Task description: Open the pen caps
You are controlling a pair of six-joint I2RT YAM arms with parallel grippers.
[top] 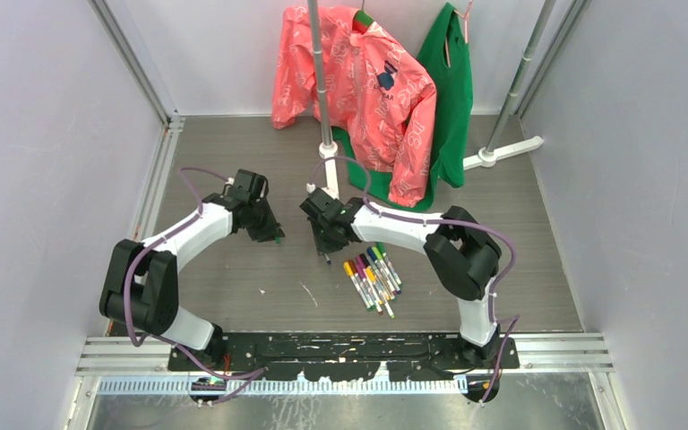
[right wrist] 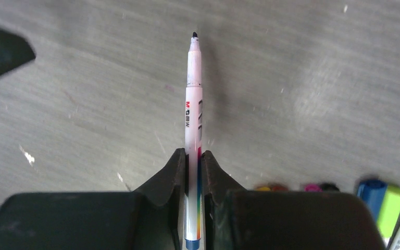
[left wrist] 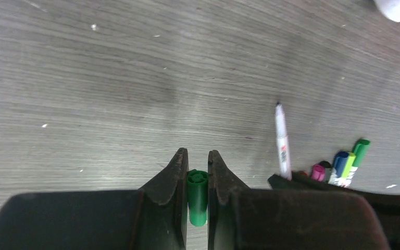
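Observation:
My left gripper (left wrist: 197, 154) is shut on a green pen cap (left wrist: 197, 195), held between its fingers above the table; in the top view the left gripper (top: 271, 238) is left of centre. My right gripper (right wrist: 193, 153) is shut on an uncapped pen (right wrist: 192, 104) with a white barrel and a dark tip pointing away; the same pen shows in the left wrist view (left wrist: 282, 140). In the top view the right gripper (top: 325, 253) is apart from the left one. Several capped pens (top: 373, 276) lie in a bunch on the table just right of the right gripper.
A pink jacket (top: 367, 85) and a green garment (top: 448, 90) hang on a stand (top: 325, 134) at the back. A white stand foot (top: 502, 152) lies at the back right. Grey walls close in both sides.

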